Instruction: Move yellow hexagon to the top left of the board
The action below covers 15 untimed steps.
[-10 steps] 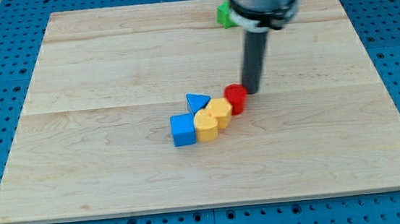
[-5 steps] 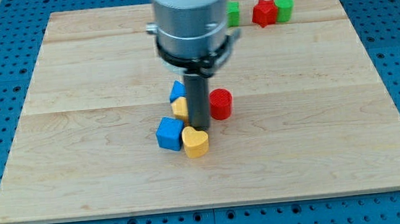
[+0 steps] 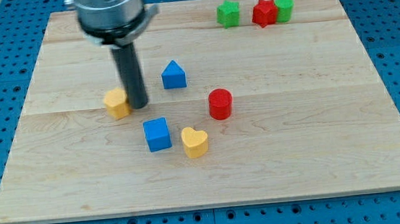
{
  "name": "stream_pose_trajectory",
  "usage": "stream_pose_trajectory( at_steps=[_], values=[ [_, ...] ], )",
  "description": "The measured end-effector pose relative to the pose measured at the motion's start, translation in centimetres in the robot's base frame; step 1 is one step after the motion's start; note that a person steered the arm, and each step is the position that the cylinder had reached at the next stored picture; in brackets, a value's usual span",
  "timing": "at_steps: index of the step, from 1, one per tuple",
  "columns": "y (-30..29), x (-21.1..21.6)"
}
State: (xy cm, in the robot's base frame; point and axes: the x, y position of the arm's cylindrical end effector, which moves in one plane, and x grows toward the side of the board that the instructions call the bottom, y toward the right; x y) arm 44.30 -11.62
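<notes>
The yellow hexagon lies on the wooden board, left of centre. My tip stands right against the hexagon's right side. The rod rises from there to the arm's grey body at the view's top left. The blue triangle block is to the right of the rod, a little higher in the view. The blue cube and the yellow heart lie below and to the right of my tip.
A red cylinder stands right of centre. At the view's top right a green star-like block, a red star-like block and a green cylinder sit in a row.
My tip has moved left and pushed the yellow hexagon left, away from the cluster. The blue triangle, blue cube, yellow heart and red cylinder now lie apart from each other.
</notes>
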Motion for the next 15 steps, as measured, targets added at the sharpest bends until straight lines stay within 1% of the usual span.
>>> stream_pose_trajectory(
  at_steps=[1,2,3,4,5,6,7,8,9,10,11,12,13,14,15],
  values=[
    [-0.1,3.7],
    [-3.5,3.2],
    [-8.8,0.1],
    [-2.8,1.4],
    [-1.9,4.2],
    [-1.8,1.2],
    [-0.2,-1.0],
    [2.7,-1.0],
    [0.5,-3.6],
    [-5.2,-6.4],
    [-4.9,-5.5],
    [-6.1,-2.1],
    [-6.9,-2.0],
    [-6.9,-4.6],
    [-8.6,-9.8]
  ],
)
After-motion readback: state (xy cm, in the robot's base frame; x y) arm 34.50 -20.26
